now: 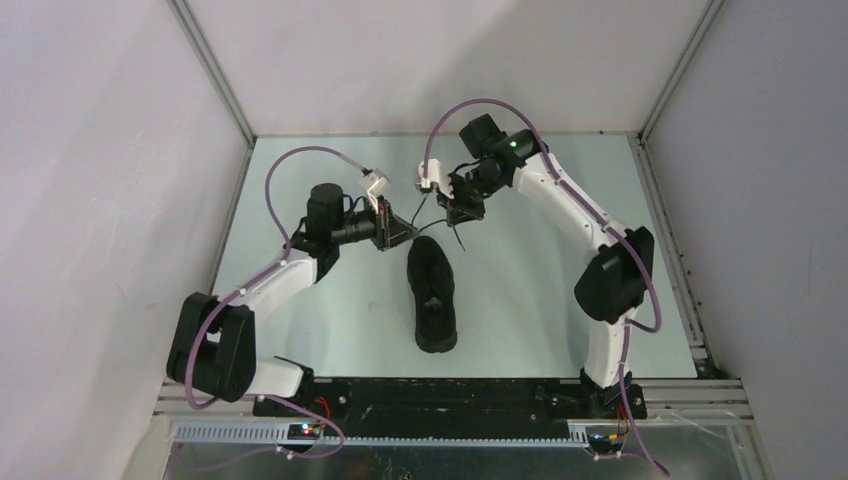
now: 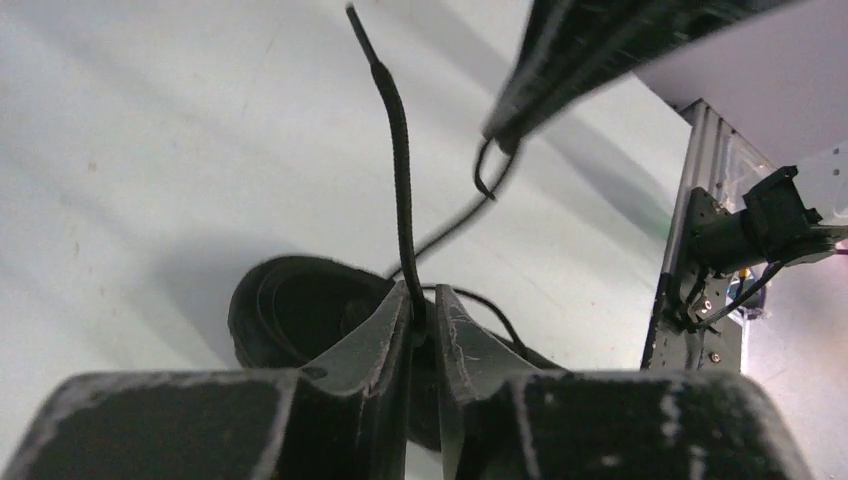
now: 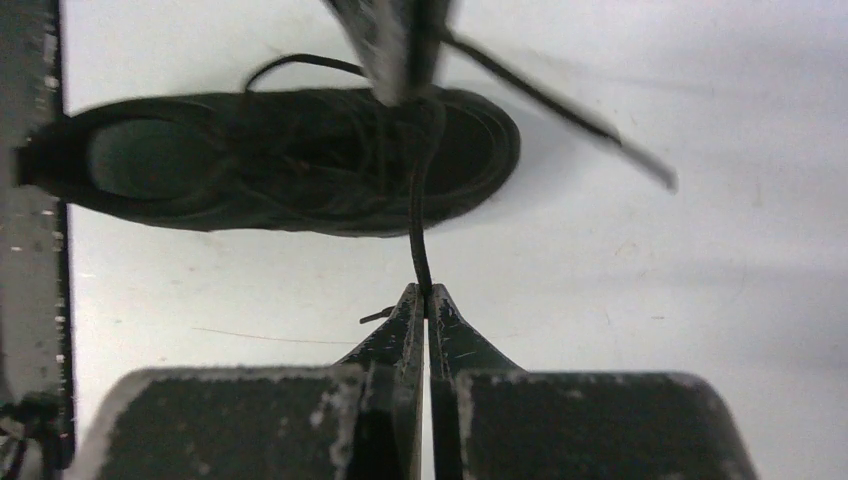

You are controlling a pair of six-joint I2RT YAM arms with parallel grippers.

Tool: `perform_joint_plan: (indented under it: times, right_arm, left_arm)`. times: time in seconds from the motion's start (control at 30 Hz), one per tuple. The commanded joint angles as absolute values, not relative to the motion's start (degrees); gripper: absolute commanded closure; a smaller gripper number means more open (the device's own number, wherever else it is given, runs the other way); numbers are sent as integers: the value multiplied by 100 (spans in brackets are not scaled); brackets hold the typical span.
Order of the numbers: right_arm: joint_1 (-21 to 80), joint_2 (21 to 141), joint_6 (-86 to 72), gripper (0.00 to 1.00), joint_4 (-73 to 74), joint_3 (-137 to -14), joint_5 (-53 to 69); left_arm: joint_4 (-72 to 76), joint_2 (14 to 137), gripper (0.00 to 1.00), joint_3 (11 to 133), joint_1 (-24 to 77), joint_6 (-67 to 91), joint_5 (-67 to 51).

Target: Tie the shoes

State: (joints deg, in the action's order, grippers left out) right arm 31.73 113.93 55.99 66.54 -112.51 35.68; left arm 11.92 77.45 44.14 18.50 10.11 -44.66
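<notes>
The black shoe (image 1: 433, 295) lies on the table between my arms, heel opening toward the bases. It also shows in the left wrist view (image 2: 285, 305) and the right wrist view (image 3: 270, 170). My left gripper (image 1: 398, 233) hovers just beyond the shoe's far end and is shut on a thin black lace (image 2: 400, 160), which stands up from the jaws (image 2: 422, 303). My right gripper (image 1: 462, 212) is close beside it, a little farther back. It is shut (image 3: 426, 292) on the other lace (image 3: 416, 225), which runs in a slack curve down to the shoe's front. A loose lace end (image 1: 456, 240) hangs below it.
The pale green table (image 1: 300, 300) is boxed in by grey walls left, right and behind. A black base rail (image 1: 450, 392) runs along the near edge. The right gripper's fingers (image 2: 580, 60) cross the top of the left wrist view, close to the left lace.
</notes>
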Motion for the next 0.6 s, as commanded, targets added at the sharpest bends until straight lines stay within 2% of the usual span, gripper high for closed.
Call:
perform_joint_plan:
  times: [0.0,0.2,0.3,0.43,0.57]
  right_arm:
    - [3445,10907,5172,100,6863,-11063,3754]
    - [3712,10470,4512,100,6572,-10931,4191]
    - [3932,10239,4389,100,5948,-10400,4078]
    - [4052,10227,4372,100,5282,-9956,3996]
    - [4090,10431,4278,100,4988,-10081,4004]
  left_arm:
    - [2523,7870,80,4520,1879,1211,-5135]
    - [2769,7575,78,4146,1881,1635,-5132]
    - [2060,7323,77,4118,1861,1574,-4959]
    - [1168,7110,82,4160,1849,1183,-4500]
    - [1039,7071,89,4075,1839,1096,-4206]
